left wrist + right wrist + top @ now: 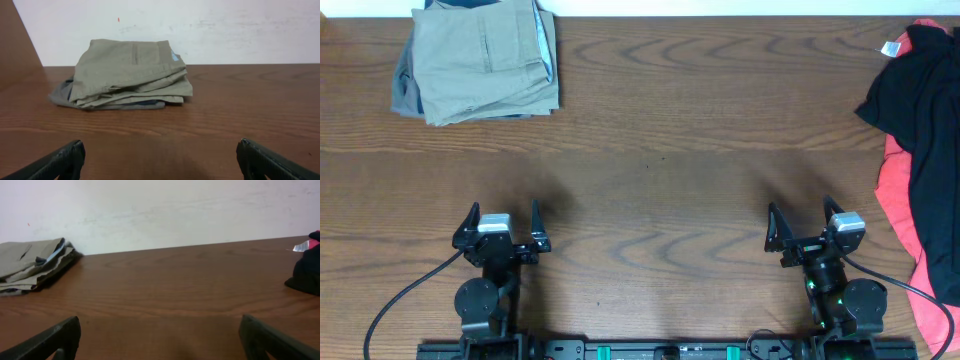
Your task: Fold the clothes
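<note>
Over brown wood-grain table [650, 150], white wall [225, 30] behind — left gripper [504, 208] and right gripper [800, 205] spread, empty.

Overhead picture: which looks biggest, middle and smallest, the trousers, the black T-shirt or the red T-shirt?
1. Trousers and black T-shirt: about alike. The shirt runs off the picture's edge, so I can't rank them.
2. Red T-shirt: smallest showing, mostly hidden under the black one.

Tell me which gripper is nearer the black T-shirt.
Right. The right gripper is left of the black T-shirt, nearer the robot; the left gripper is far to its left, opposite the folded trousers.
</note>
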`<control>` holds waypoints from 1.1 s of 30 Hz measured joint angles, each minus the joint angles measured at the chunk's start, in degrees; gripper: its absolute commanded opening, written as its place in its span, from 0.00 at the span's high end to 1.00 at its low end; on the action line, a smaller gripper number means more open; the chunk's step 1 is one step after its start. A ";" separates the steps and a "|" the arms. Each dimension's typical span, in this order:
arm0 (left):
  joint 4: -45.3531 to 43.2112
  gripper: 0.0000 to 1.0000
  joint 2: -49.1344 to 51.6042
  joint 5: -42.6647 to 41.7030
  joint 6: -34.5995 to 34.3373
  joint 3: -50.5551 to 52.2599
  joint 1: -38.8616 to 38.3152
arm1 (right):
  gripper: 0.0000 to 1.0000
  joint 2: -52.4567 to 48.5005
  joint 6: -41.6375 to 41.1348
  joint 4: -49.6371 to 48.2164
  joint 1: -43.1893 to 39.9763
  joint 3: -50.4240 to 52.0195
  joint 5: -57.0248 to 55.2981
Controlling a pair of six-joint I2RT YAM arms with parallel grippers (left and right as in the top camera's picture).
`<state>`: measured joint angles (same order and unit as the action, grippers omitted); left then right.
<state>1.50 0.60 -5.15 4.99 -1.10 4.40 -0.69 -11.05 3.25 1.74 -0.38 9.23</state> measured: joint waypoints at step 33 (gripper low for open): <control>0.00 0.02 0.00 0.00 0.00 0.00 0.00 | 0.01 0.02 -20.13 -0.98 0.00 0.00 16.68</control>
<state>1.50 0.60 -5.15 4.99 -1.10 4.40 -0.67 -31.18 2.26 1.74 -0.38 25.91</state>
